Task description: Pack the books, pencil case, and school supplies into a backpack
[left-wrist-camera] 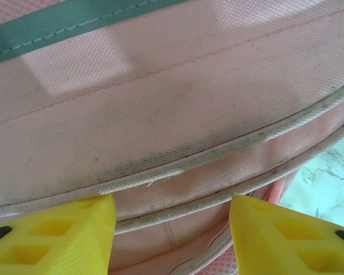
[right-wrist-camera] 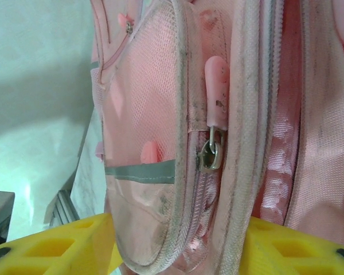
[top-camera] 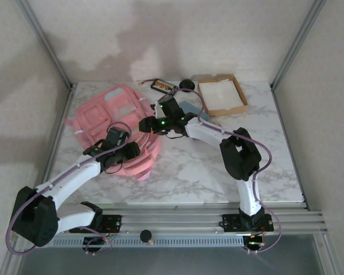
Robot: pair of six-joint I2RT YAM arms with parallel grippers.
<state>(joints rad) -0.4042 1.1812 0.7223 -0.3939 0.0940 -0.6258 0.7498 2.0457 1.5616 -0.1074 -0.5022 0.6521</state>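
The pink backpack (top-camera: 106, 117) lies flat at the table's left-centre. My left gripper (top-camera: 126, 150) sits at its near edge. In the left wrist view the yellow fingers (left-wrist-camera: 63, 235) straddle a piped seam of the backpack (left-wrist-camera: 178, 114), and fabric fills the gap at the left gripper (left-wrist-camera: 172, 200). My right gripper (top-camera: 151, 125) is at the backpack's right side. In the right wrist view the right gripper (right-wrist-camera: 178, 223) is open around the mesh pocket's rim (right-wrist-camera: 160, 189), just below a pink zip pull (right-wrist-camera: 217, 97). A dark book (top-camera: 162, 86) lies behind the backpack. The pencil case is out of view.
A shallow cardboard tray (top-camera: 239, 91) with white lining stands at the back right. A black round thing (top-camera: 187, 85) sits beside the dark book. A flat blue-grey thing (top-camera: 191, 107) lies under the right arm. Bare marble (top-camera: 195, 172) stretches along the front and right.
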